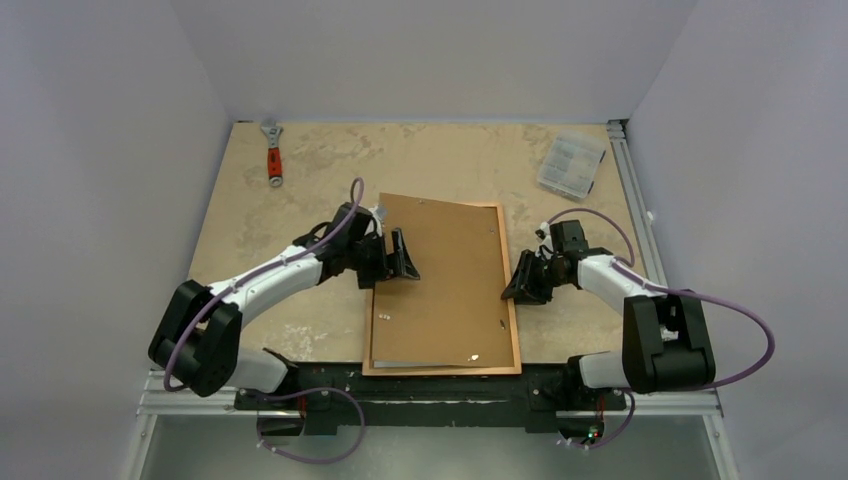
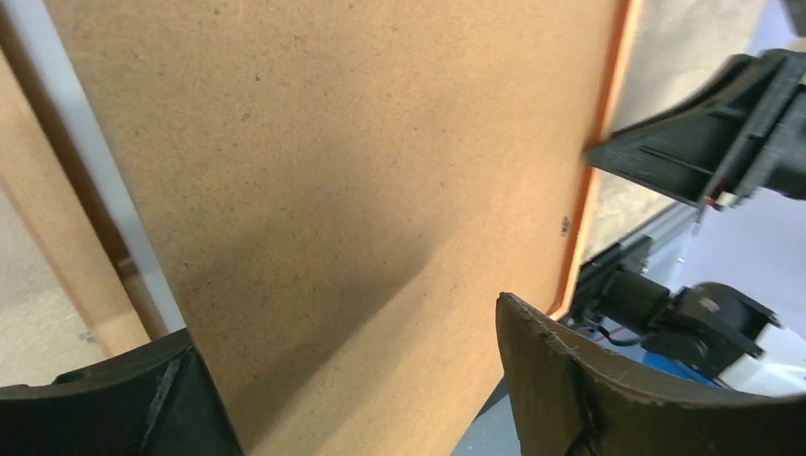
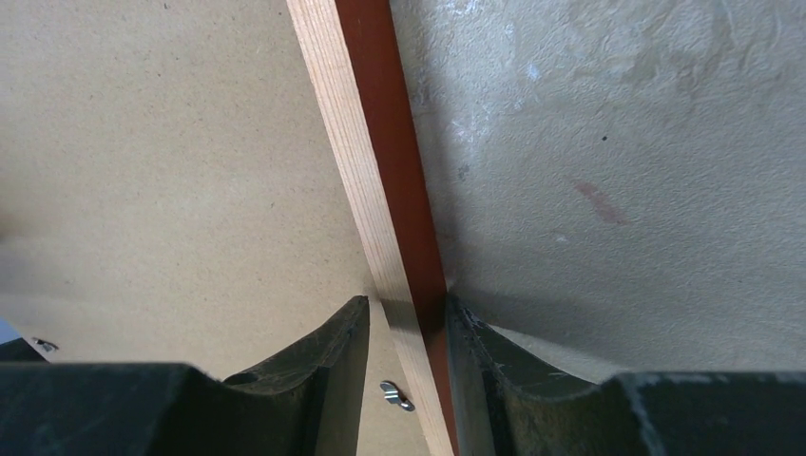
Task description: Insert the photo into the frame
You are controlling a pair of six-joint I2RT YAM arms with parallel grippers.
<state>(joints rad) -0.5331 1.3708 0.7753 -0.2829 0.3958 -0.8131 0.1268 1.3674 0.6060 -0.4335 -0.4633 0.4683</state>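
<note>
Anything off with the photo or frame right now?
Yes. The photo, brown back up, lies skewed on the frame: its far left corner appears to ride over the far rail instead of dropping inside.

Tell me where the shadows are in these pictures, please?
Left wrist view: a wide soft shadow crosses the brown back of the photo. Right wrist view: a dark shadow lies on the table beside the frame. Top view: light is even, with only faint shadows under the arms.
</note>
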